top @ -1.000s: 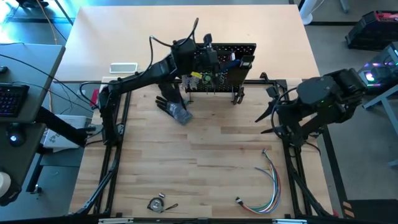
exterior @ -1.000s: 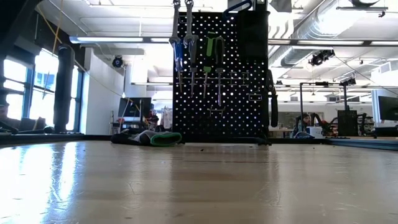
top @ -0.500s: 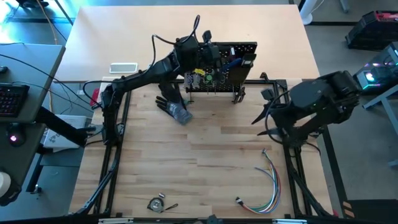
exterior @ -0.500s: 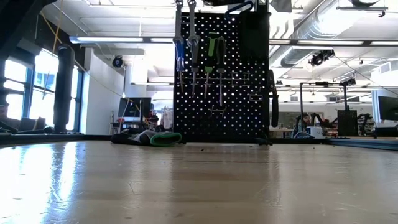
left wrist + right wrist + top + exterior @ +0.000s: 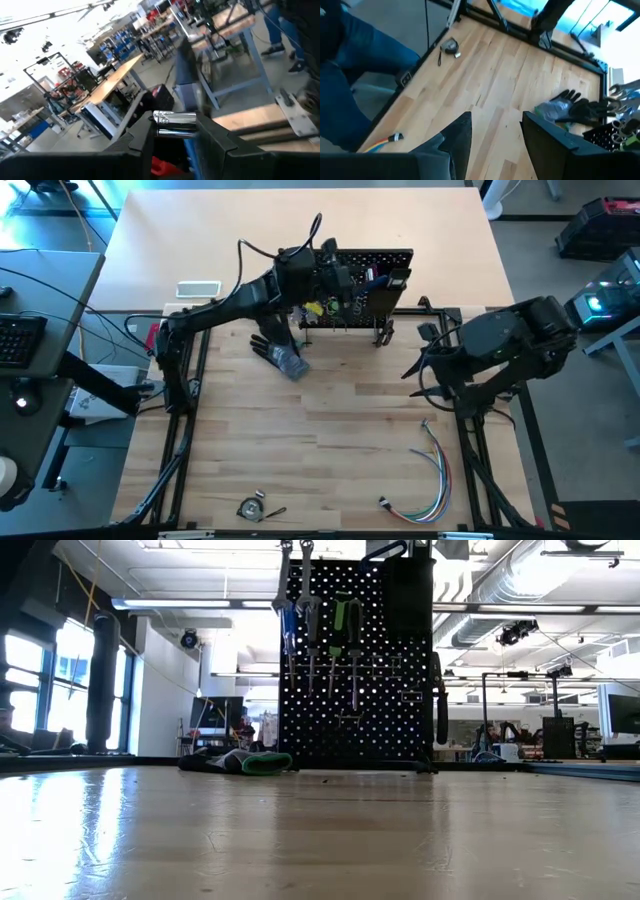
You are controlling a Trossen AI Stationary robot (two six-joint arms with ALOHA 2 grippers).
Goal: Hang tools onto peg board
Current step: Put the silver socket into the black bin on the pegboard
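Left gripper [image 5: 335,268] pinching 1 chrome socket [image 5: 174,122] crosswise at the peg board [image 5: 385,265] top; right gripper [image 5: 495,135] spread, empty, well apart.

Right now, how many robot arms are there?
2. The left arm reaches to the peg board, gripping a silver socket. The right arm hangs on the right side, near the coloured wires. None looks hidden.

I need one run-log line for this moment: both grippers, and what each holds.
left gripper: at top of peg board, shut on silver tool | right gripper: open, empty, above table | glove: on table
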